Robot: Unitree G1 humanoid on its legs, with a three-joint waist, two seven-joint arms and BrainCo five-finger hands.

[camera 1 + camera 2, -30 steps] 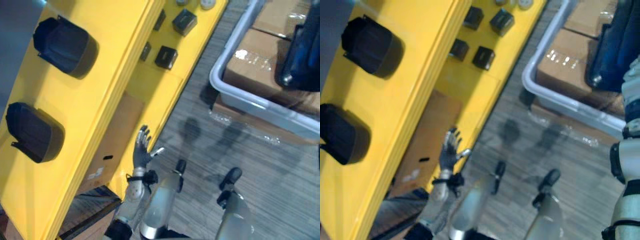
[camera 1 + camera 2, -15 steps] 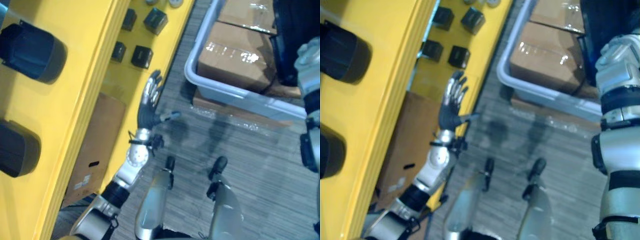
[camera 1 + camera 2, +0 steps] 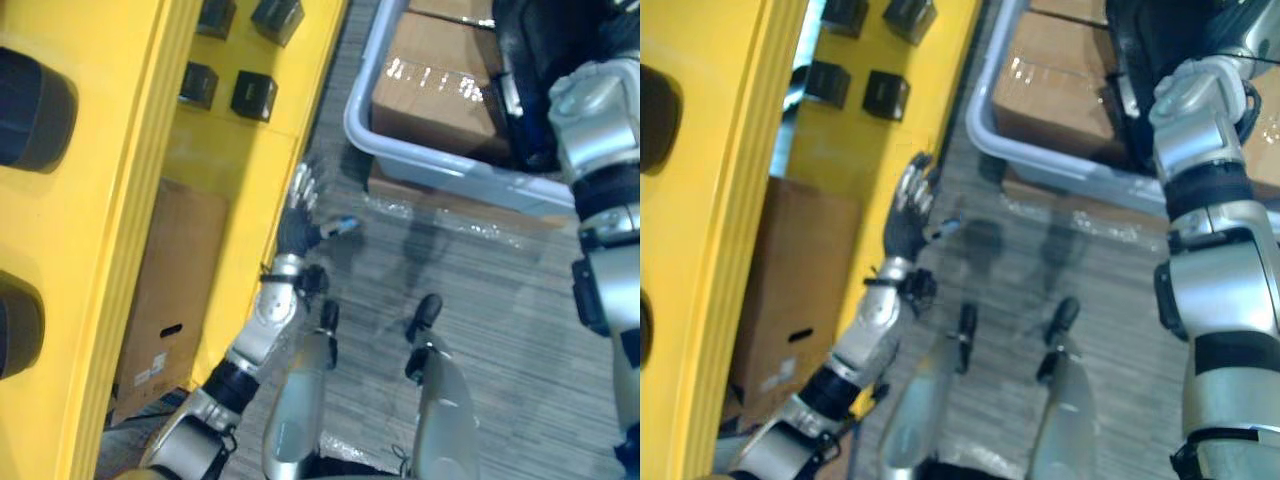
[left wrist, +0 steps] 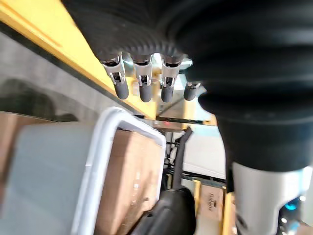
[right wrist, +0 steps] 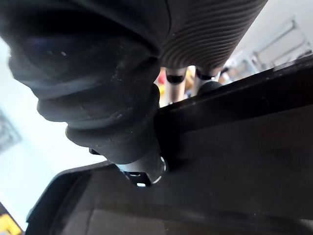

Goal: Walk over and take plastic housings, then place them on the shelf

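Carpeted grey floor (image 3: 500, 300), yellow shelf (image 3: 100, 200), left hand (image 3: 296, 225) splayed, right hand (image 5: 117, 103) pinching smooth black housing (image 5: 234, 161)

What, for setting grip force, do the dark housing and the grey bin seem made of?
Dark housing: likely moulded plastic, matt black, smooth flat walls with a rounded corner. Grey bin: probably plastic too, pale, with a rounded rim and slight sheen.

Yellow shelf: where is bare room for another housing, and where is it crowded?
On the yellow shelf: bare top tier between the two plastic housings, bare lower tier between the small black boxes and the left hand. Crowded around those boxes.
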